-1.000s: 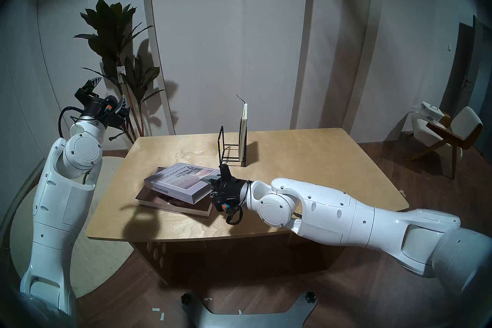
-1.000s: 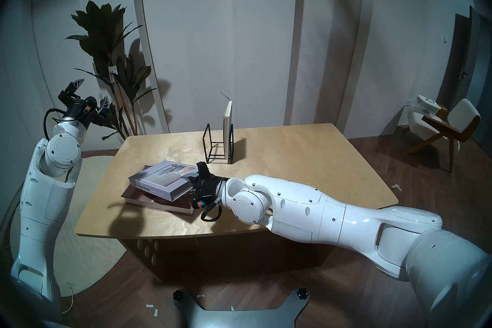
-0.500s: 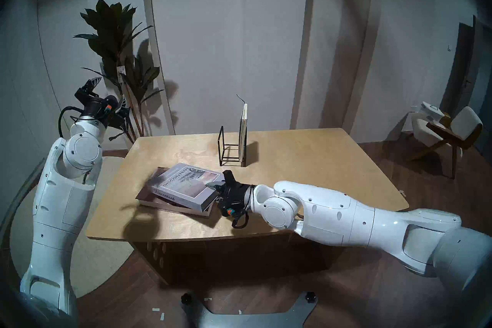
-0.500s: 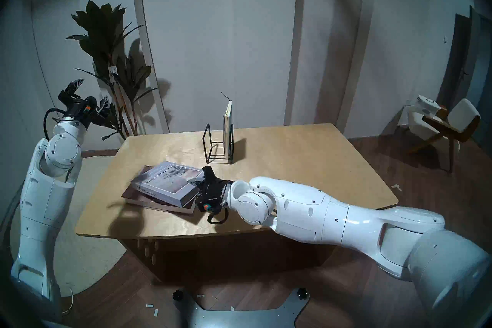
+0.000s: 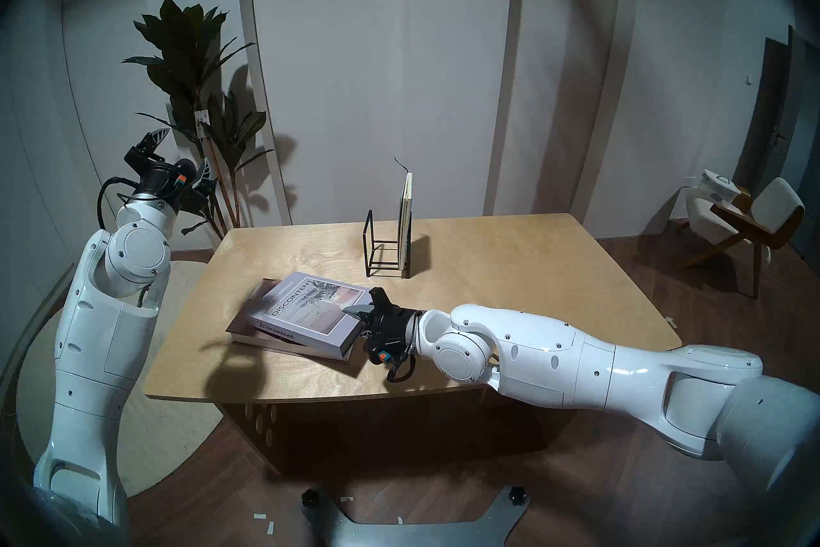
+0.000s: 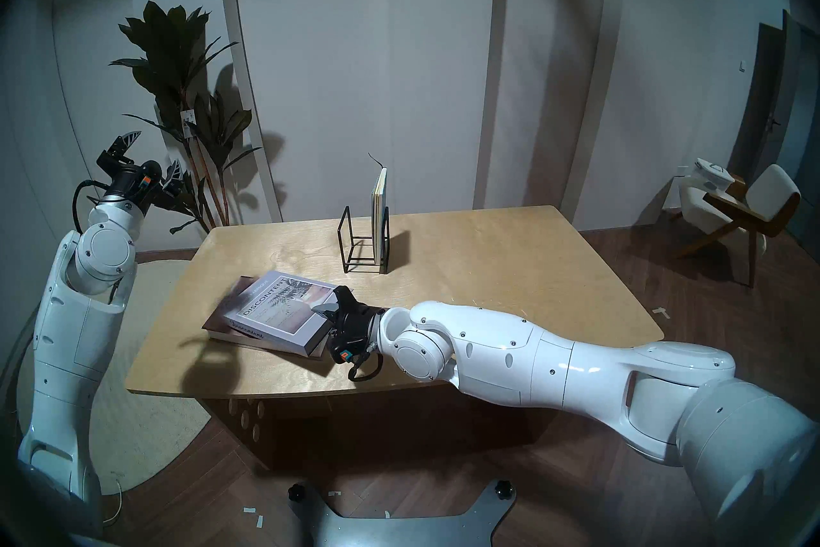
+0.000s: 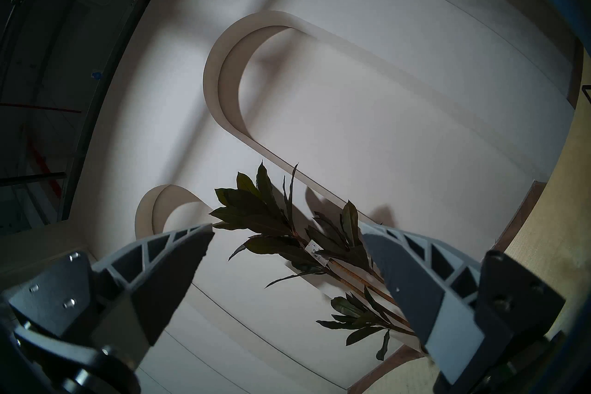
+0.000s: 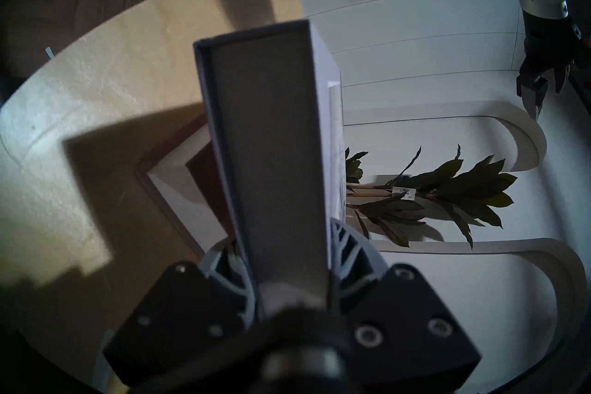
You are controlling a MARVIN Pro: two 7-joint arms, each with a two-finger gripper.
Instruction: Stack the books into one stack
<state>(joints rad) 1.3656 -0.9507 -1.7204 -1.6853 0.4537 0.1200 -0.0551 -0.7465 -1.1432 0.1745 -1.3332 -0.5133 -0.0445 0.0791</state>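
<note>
The lavender-grey "DISCONTENT" book (image 5: 306, 313) (image 6: 275, 311) lies askew on the large brown book (image 5: 246, 326) (image 6: 217, 322) at the table's front left. My right gripper (image 5: 355, 317) (image 6: 326, 311) (image 8: 284, 240) is shut on the lavender-grey book's right edge (image 8: 271, 160), one finger above the cover and one below. A thin book (image 5: 405, 217) (image 6: 378, 213) with a dark ribbon stands upright in the black wire rack (image 5: 377, 253) (image 6: 355, 248) at the back. My left gripper (image 5: 184, 151) (image 6: 154, 152) (image 7: 287, 228) is raised off the table's left side, open and holding nothing.
The wooden table (image 5: 510, 288) stands before a white wall. A potted plant (image 5: 195, 57) stands at the back left, close behind my left gripper. A chair (image 5: 750, 217) stands far right on the floor.
My right gripper has shifted a little right and down with the lavender-grey book, which has turned and now lies flatter on the brown book. The left arm has not moved.
</note>
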